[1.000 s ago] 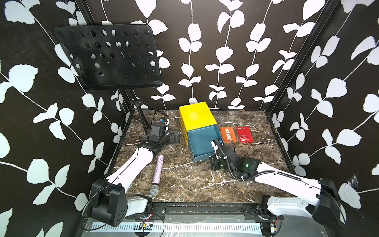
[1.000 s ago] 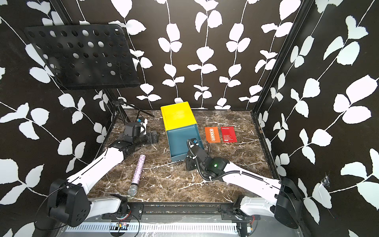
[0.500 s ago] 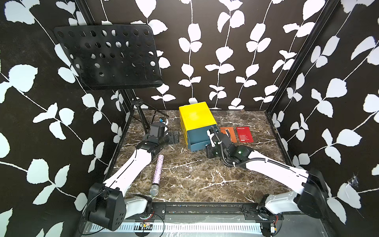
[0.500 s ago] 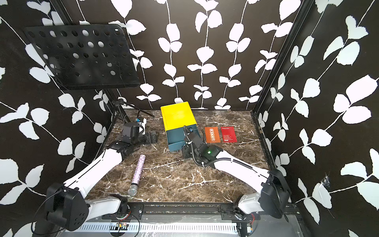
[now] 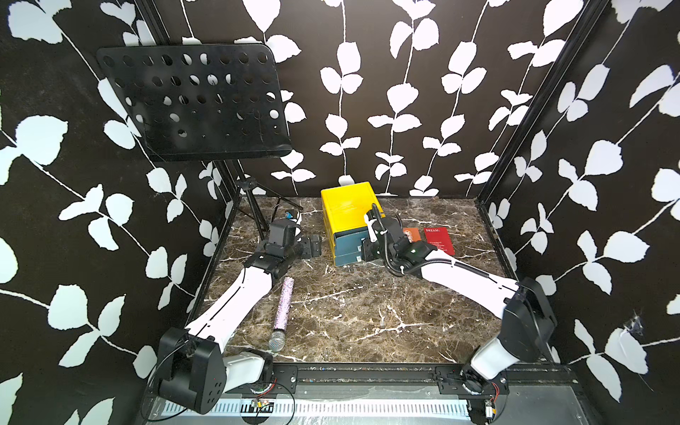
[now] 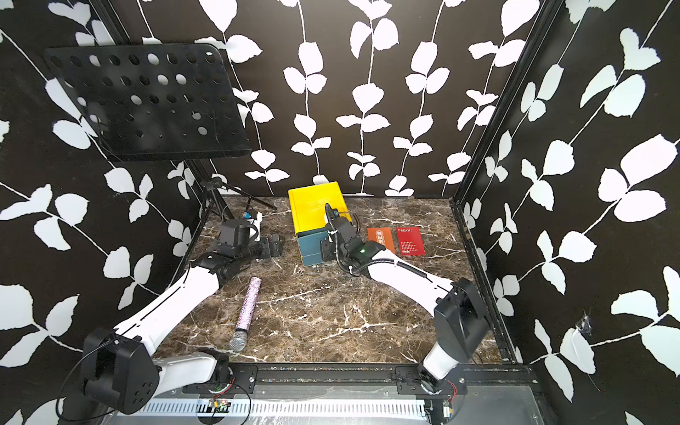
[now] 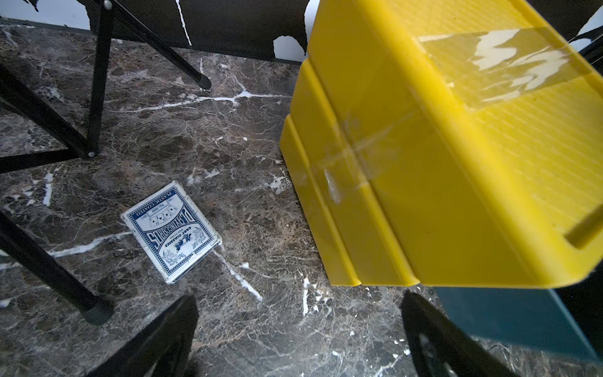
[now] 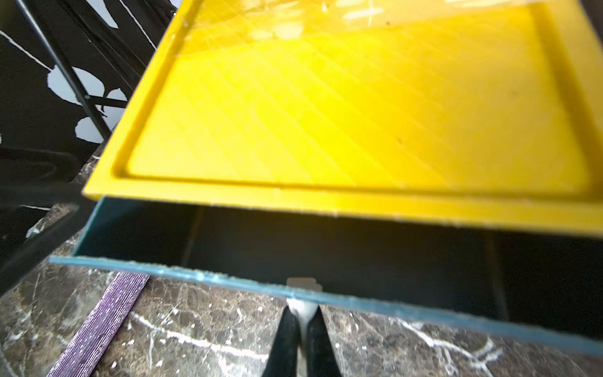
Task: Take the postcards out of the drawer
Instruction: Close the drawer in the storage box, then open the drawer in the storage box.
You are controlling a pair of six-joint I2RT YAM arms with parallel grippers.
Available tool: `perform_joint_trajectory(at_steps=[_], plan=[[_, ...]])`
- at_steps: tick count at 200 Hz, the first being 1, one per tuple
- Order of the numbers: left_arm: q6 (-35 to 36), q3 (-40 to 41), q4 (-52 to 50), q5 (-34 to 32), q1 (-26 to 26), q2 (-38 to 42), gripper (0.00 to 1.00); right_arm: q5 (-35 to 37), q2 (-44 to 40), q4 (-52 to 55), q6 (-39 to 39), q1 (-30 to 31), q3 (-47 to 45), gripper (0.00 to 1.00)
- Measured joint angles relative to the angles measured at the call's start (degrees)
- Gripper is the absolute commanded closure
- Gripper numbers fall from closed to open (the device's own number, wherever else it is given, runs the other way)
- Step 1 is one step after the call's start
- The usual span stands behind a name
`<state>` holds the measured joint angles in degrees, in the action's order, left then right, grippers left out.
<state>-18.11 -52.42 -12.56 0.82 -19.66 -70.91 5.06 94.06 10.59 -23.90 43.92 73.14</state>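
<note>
Two postcards (image 6: 410, 241) lie flat on the surface (image 6: 331, 312), right of your right tool (image 8: 301, 321), which is pinched tight on the teal drawer's (image 8: 195, 275) white tab (image 8: 301, 283), arm stretched low. Your left tool (image 7: 297, 306) gapes wide, empty.

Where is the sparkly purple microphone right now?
In both top views the sparkly purple microphone lies flat on the marble table, on the robot's left side, just beside the left arm, with the yellow drawer box further back.
</note>
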Motion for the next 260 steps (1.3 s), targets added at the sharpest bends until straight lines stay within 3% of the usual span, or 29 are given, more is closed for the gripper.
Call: perform_joint_trajectory(at_steps=[38, 80, 108, 192, 260], plan=[[0.2, -0.1, 0.0, 0.0, 0.0, 0.0, 0.01, -0.8, 4.1, -3.1, 0.3, -1.3, 2.9, 0.95], [0.2, -0.1, 0.0, 0.1, 0.0, -0.1, 0.01, -1.3, 5.2, -4.9, 0.4, -2.0, 3.4, 0.64], [0.2, -0.1, 0.0, 0.2, 0.0, -0.2, 0.01, -1.9, 5.0, -5.4, 0.4, -2.0, 3.2, 0.56], [0.2, -0.1, 0.0, 0.9, 0.0, -0.4, 0.01, -3.1, -7.1, -8.9, -3.3, -2.1, -13.6, 0.52], [0.2, -0.2, 0.0, 1.5, 0.0, -1.4, 0.01, -4.2, -2.1, -21.3, -6.8, -2.1, -18.3, 0.54]])
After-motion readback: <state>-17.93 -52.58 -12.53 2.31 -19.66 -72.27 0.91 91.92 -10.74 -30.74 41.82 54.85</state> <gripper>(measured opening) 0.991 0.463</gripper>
